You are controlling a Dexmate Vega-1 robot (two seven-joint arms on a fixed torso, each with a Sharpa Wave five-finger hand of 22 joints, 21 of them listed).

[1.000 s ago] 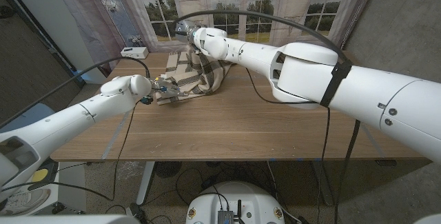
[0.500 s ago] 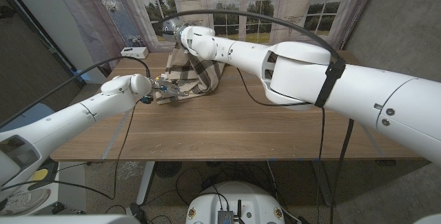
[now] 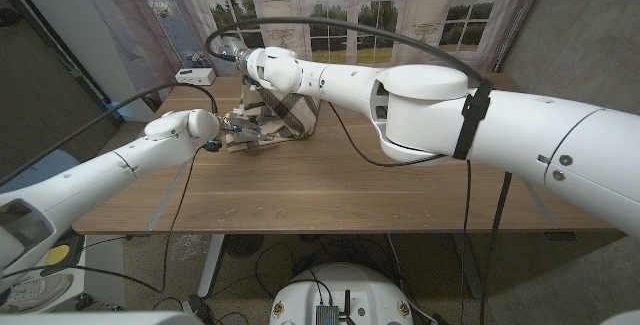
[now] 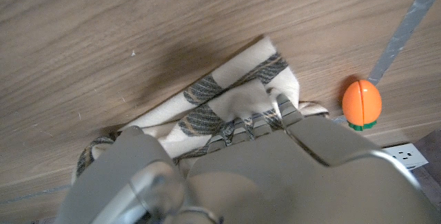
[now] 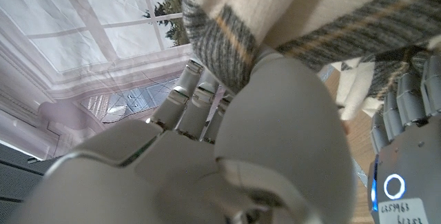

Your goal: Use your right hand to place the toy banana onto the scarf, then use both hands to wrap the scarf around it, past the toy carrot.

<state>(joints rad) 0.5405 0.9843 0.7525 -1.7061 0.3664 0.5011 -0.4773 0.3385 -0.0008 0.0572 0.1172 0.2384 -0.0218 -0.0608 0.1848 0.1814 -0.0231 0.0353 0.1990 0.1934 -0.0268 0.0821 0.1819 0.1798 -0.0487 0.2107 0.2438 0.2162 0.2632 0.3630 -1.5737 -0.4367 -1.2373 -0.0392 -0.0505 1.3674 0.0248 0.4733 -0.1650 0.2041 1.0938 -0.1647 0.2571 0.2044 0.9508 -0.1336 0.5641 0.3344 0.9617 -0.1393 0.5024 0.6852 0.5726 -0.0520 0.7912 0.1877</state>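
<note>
Left hand (image 3: 232, 125) presses the scarf's (image 3: 285, 115) near end onto the worktop (image 3: 330, 185). Scarf: cream knit with grey stripes, bunched at the far left of the worktop. Right hand (image 3: 255, 63) grips its far end, lifted. Orange toy carrot (image 4: 362, 103) lies just beside the scarf.

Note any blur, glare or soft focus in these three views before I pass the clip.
Head view: evenly lit and sharp on the scarf, with bright windows behind. Left wrist view: wood grain, scarf and toy carrot crisp, a dark shadow beside the scarf; the left hand in the foreground is soft. Right wrist view: the right hand is blurred up close, and the window behind looks washed out.
</note>
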